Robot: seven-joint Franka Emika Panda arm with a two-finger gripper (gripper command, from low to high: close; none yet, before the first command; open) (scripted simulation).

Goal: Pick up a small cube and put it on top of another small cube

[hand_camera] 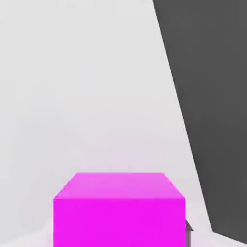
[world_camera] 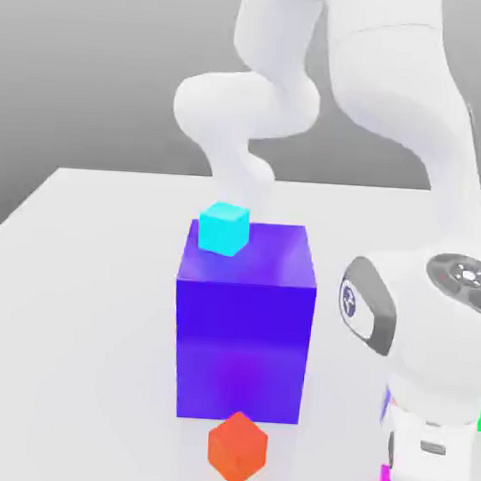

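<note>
In the exterior view, a small cyan cube (world_camera: pixel 224 229) sits on the far left corner of a large blue block (world_camera: pixel 243 325) on the white desk (world_camera: pixel 80 305), a small orange-red cube (world_camera: pixel 237 449) just in front. In the hand view, a magenta cube (hand_camera: pixel 119 210) lies close on the desk; whether the gripper grasps it I cannot tell.

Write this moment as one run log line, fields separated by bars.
magenta cube under hand camera | cyan cube on blue block | orange cube on table | stacking not done

Bright even light, soft shadows, sharp
</note>
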